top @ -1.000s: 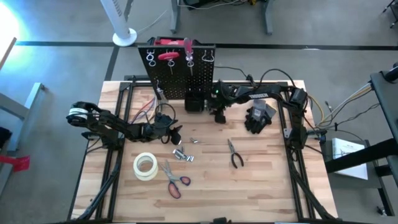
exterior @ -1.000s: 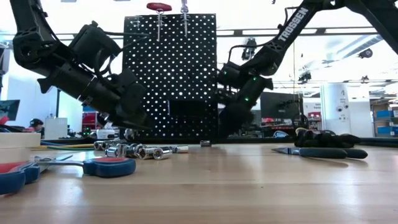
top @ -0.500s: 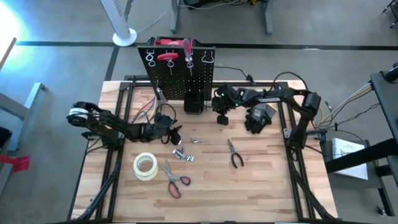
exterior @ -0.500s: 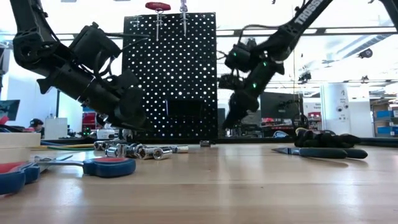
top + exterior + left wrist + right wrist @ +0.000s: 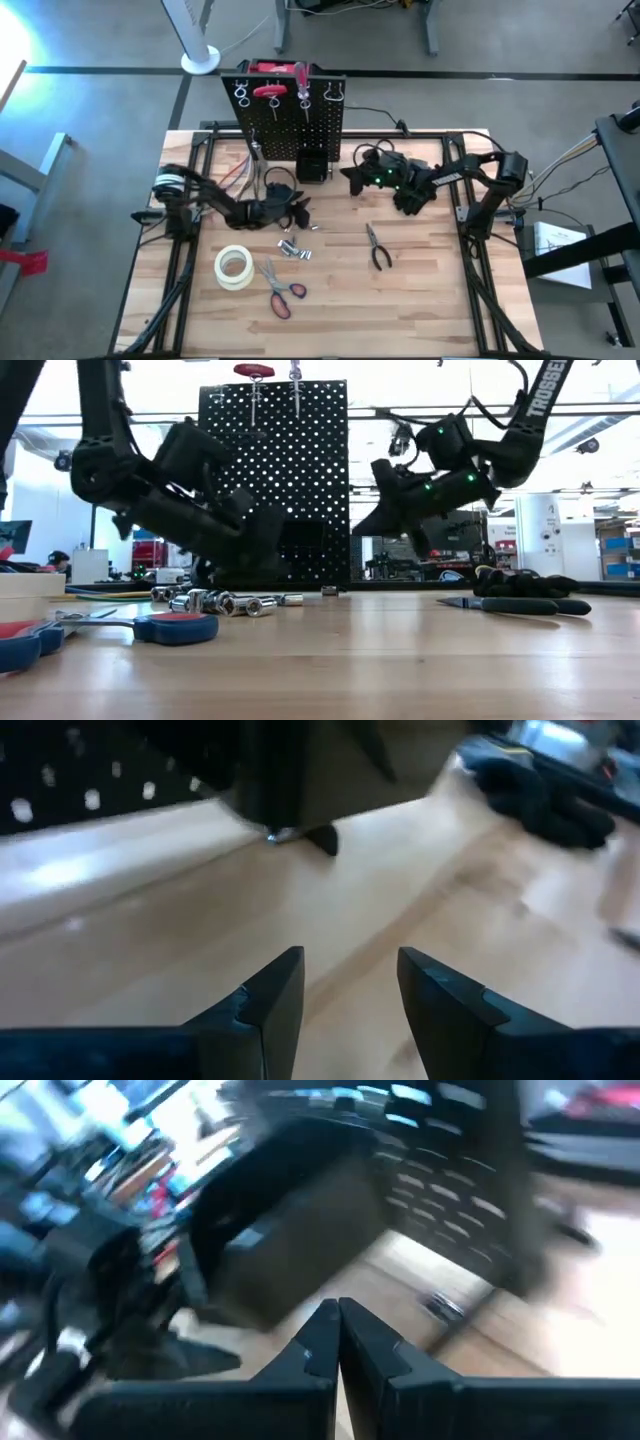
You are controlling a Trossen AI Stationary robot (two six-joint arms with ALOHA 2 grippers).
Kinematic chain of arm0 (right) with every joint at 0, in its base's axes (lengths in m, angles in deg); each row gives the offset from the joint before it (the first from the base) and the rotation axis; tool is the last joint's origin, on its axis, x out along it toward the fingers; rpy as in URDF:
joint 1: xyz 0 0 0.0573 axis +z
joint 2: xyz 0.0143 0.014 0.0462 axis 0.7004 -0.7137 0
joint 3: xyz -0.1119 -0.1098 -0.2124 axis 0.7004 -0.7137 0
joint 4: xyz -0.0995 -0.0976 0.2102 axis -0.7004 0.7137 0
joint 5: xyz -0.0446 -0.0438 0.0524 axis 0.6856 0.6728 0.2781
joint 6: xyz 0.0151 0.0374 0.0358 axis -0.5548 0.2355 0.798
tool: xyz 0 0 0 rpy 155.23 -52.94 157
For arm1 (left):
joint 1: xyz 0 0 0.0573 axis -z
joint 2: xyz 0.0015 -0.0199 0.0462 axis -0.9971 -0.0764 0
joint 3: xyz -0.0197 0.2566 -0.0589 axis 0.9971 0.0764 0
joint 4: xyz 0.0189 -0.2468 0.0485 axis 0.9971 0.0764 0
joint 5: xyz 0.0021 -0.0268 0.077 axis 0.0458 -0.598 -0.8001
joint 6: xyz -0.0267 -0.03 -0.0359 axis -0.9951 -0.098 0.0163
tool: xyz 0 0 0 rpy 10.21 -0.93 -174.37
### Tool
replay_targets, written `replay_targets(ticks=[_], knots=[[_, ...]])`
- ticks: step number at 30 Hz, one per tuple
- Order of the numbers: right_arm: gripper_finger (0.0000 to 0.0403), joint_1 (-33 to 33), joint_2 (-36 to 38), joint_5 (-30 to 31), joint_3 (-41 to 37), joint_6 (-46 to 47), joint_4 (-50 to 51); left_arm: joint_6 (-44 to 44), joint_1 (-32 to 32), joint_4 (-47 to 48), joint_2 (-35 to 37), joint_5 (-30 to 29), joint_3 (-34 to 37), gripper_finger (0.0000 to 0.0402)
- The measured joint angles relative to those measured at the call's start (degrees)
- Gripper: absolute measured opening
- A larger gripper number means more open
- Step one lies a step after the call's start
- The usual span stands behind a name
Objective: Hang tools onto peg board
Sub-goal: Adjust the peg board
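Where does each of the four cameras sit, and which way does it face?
High: overhead, facing down at a slant on the table; both arms show.
Low: at tabletop height, facing the peg board; both arms show.
Left wrist: on the left arm, facing bare wood past the open left gripper.
Right wrist: on the right arm, facing the board's foot past the shut right gripper.
High and low share the board, scissors and pliers.

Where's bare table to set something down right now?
Free: the near strip below the scissors and pliers, and the stretch between those two. Crowded: from the tape roll past the sockets up to the left hand by the peg board.
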Motion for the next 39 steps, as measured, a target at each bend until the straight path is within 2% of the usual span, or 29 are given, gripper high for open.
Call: replay_targets(ticks=[2, 6, 10, 12, 16, 20, 27, 31, 34, 39], knots=[[0.0000, -0.3, 0.0, 3.7, -0.1, 2.9, 0.2, -3.2, -0.5, -1.5, -1.8, -0.9, -1.0, 0.0153], [0.0000, -1.4, -0.5, 7.1, 0.1, 3.9, 1.3, -6.4, -0.9, -2.0, -4.3, -1.1, -1.3, 0.0153], [0.0000, -3.3, -1.1, 7.2, 1.8, 3.0, 0.7, -7.8, -0.4, -3.4, -3.5, -0.9, 0.7, 0.0153], [0.0000, -3.8, -1.1, 7.2, 2.4, -0.2, 0.8, -8.2, -0.1, -3.3, -1.9, -0.8, 2.4, 0.0153], [0.0006, -4.5, -0.7, 3.6, 2.9, -12.4, 0.9, -5.5, 0.5, -3.2, 2.8, -0.1, 5.8, 0.0153], [0.0044, -5.4, -0.7, 2.4, 3.5, -19.2, 1.3, -1.5, 1.2, -3.1, 8.7, 0.8, 9.5, 0.0153], [0.0169, -7.8, -0.6, -4.2, 4.9, -25.4, 1.3, 2.6, 1.2, -2.9, 19.1, 0.8, 16.1, 0.0153], [0.0221, -9.4, 0.3, -7.6, 5.6, -25.7, 1.3, 12.7, 1.2, -2.8, 25.2, 0.7, 18.8, 0.0153], [0.0233, -10.2, 2.0, -9.7, 5.7, -25.4, 1.3, 16.9, 1.0, -2.8, 29.7, 0.7, 19.9, 0.0153], [0.0223, -10.6, 6.4, -10.9, 5.7, -26.6, 1.3, 19.9, 0.7, -2.5, 38.0, -1.3, 21.3, 0.0166]])
